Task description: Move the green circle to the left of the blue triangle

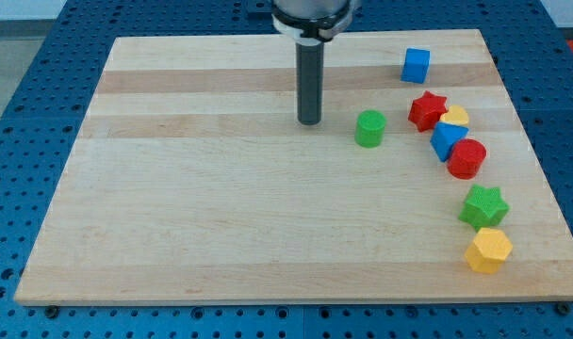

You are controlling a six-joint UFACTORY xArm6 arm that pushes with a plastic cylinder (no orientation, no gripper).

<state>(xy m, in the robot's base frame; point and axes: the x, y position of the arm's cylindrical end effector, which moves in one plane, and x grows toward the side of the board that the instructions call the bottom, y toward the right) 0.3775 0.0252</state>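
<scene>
The green circle (369, 128) stands on the wooden board, right of centre towards the view's top. The blue triangle (446, 139) lies further to the view's right, wedged between a red star (427, 110), a yellow block (455, 116) and a red circle (466, 158). My tip (309, 121) rests on the board to the left of the green circle, a short gap away, not touching it.
A blue cube (416, 65) sits near the board's top right. A green star (482, 206) and a yellow hexagon (488, 250) lie near the right edge, lower down. The wooden board (192, 207) lies on a blue perforated table.
</scene>
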